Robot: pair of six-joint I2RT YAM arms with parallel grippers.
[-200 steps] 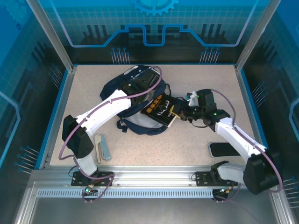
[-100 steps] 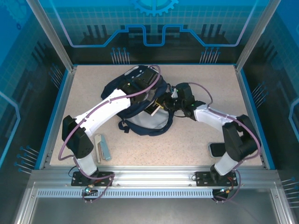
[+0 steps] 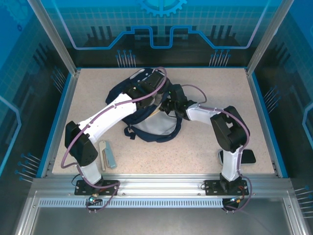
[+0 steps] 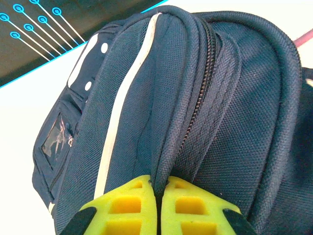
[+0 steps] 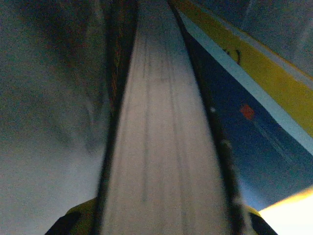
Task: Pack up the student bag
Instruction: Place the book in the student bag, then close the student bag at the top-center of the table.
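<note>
The student bag (image 3: 151,128), dark navy with white stripes, lies at the middle of the table. My left gripper (image 3: 154,95) is shut on a fold of fabric at the bag's zip edge; in the left wrist view the yellow fingers (image 4: 122,205) pinch that fold of the bag (image 4: 146,98), with the left gripper (image 4: 159,188) held above the rest of it. My right gripper (image 3: 169,105) reaches into the bag's opening from the right. In the right wrist view the right gripper (image 5: 161,223) is shut on a black book (image 5: 161,147), page edge towards the camera, in the dim inside.
A black phone (image 3: 244,156) lies near the front right, beside the right arm's base. A grey-blue flat case with a pale strip (image 3: 108,154) lies at the front left. Blue rails border the tabletop (image 3: 205,132) on the back, left and right sides.
My right arm has swung left, carrying the book from the bag's right side into its opening. My left gripper has kept its hold on the bag's edge.
</note>
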